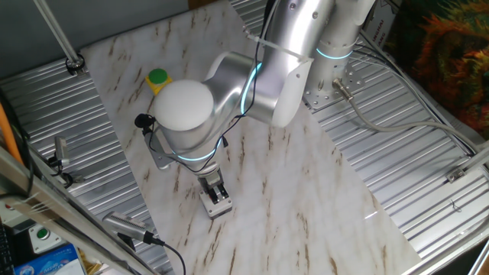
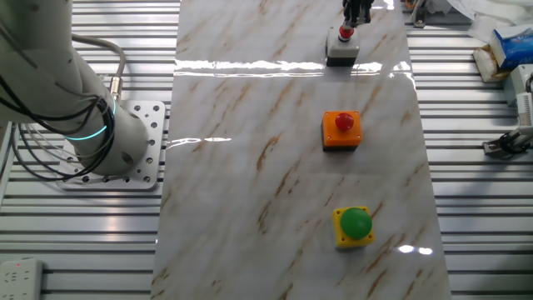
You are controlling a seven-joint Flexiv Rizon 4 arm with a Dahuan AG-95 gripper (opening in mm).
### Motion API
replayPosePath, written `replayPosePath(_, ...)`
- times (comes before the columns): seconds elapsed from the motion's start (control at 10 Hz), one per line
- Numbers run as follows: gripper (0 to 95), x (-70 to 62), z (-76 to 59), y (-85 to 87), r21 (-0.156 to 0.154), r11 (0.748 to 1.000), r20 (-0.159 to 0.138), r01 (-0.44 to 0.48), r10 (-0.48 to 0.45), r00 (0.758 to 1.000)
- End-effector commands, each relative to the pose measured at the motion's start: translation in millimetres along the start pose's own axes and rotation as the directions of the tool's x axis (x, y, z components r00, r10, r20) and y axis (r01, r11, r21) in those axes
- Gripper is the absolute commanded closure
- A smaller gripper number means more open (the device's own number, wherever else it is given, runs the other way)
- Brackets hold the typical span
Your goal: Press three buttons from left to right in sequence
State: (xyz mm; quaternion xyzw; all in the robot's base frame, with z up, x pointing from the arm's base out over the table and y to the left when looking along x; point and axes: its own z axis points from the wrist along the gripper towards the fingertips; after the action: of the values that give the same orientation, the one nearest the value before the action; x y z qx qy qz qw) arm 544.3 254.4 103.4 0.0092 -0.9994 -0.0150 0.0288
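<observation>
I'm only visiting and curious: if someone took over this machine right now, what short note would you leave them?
Gripper: down at the light-grey box, on or just above its red button; fingers closed.
Orange box sits mid-table, yellow box with green button at the other end of the row, both apart from the arm.
Done: cannot tell which buttons were already pressed.
Left: confirm this press, then check the sequence.

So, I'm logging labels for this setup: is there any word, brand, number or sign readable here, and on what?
None can be read.
Blue packaging: printing too blurred to read.
Yellow box, orange box, light-grey box: no lettering visible.
Robot arm: no legible marking.
</observation>
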Motion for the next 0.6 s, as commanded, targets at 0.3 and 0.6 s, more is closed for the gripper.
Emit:
replayPosePath(0.3,95.0,-0.8,3.8,-0.3,0.003,1.000,0.002,0.001,-0.001,1.000)
replayPosePath(0.6,95.0,-1.5,12.8,-0.9,0.002,1.000,0.026,0.006,-0.006,1.000)
